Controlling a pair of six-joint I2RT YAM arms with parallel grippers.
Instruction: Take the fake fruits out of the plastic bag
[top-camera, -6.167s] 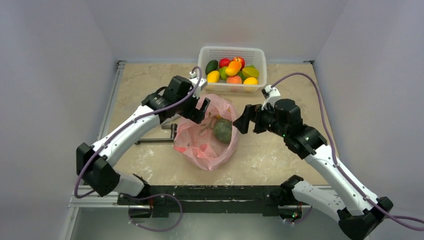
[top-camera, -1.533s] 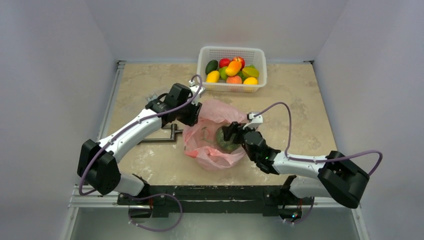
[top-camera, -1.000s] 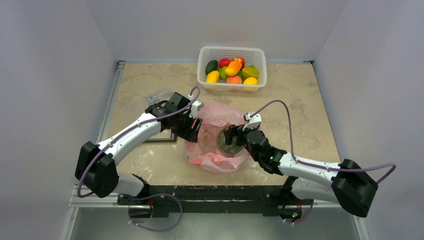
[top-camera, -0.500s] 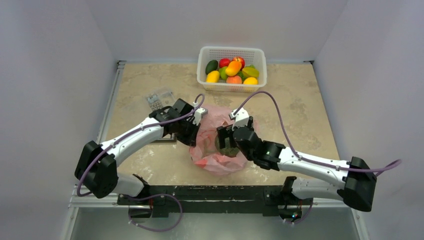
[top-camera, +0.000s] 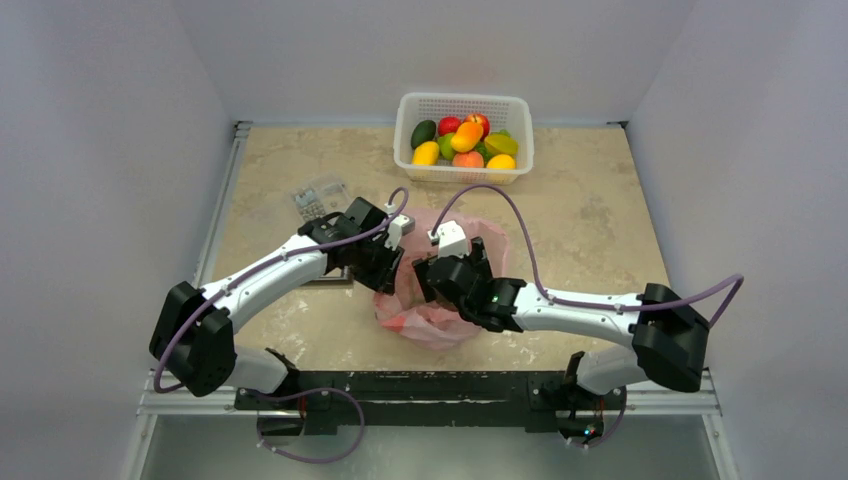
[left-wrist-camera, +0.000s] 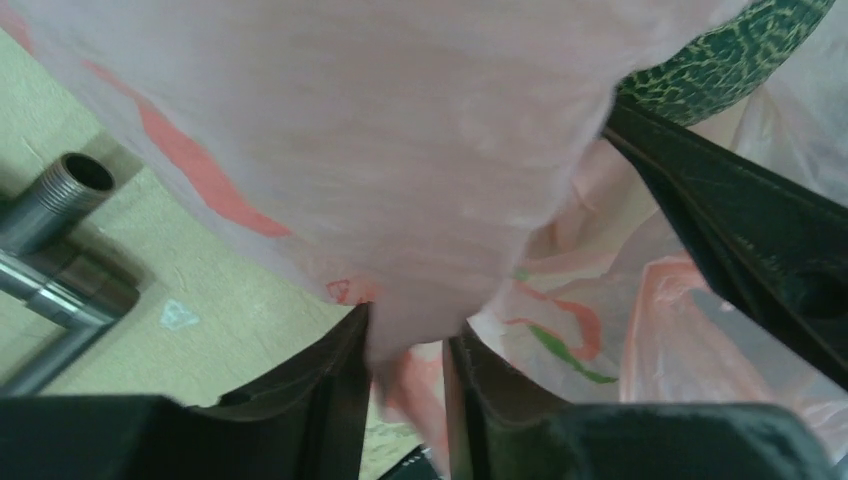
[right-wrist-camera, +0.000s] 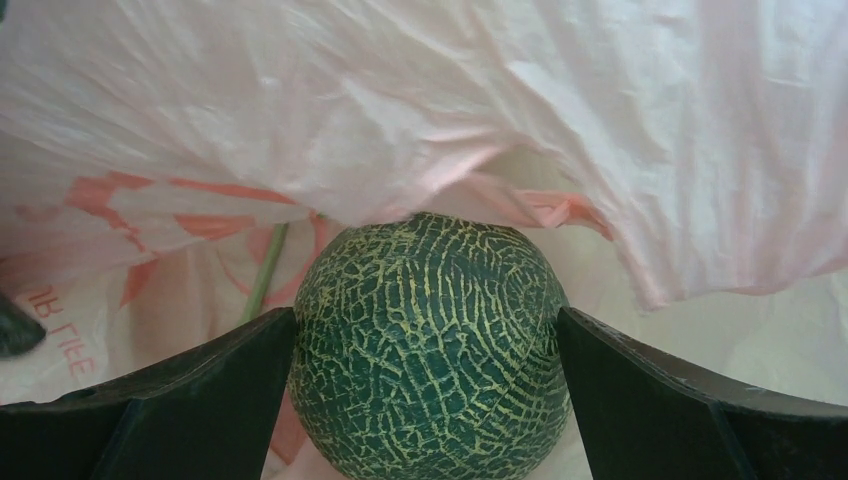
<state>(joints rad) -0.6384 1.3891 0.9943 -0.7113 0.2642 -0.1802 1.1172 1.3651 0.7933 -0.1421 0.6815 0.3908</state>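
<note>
The bag (top-camera: 420, 325) lies crumpled on the bench (top-camera: 580, 200), toward its near edge. The left tool (left-wrist-camera: 405, 375) is clamped on a fold of the bag's left rim, fingers (left-wrist-camera: 335, 400) nearly together with pink film pinched between. Inside the bag, the right tool (right-wrist-camera: 425, 318) is open around the melon (right-wrist-camera: 425, 380), one finger on each side. A basket (top-camera: 463, 101) stands at the far edge.
</note>
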